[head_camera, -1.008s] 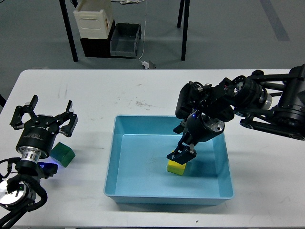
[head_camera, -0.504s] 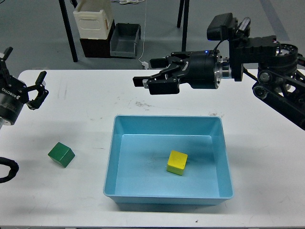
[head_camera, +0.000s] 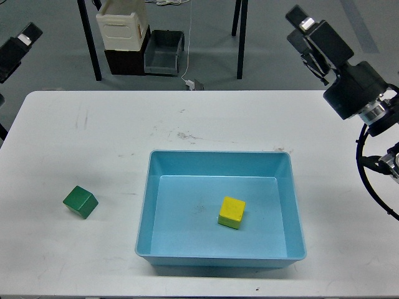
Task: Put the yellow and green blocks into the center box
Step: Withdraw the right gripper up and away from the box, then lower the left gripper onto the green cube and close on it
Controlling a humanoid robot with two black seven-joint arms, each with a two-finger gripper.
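The yellow block [head_camera: 232, 212] lies inside the blue center box [head_camera: 144, 212], right of its middle. The green block [head_camera: 80, 201] sits on the white table left of the box, apart from it. My right arm is raised at the upper right; its far end [head_camera: 310, 30] is dark and its fingers cannot be told apart. Only a dark tip of my left arm [head_camera: 19, 48] shows at the upper left edge. Neither gripper is near the blocks, and neither holds anything that I can see.
The white table [head_camera: 93, 137] spans the view. Beyond its far edge, on the floor, stand a cream crate on a black box [head_camera: 123, 28], a grey bin [head_camera: 163, 53] and black table legs [head_camera: 91, 43].
My right gripper let go of the yellow block in the box, rose and pulled back to the upper right. My left arm lifted away from the green block to the upper left edge.
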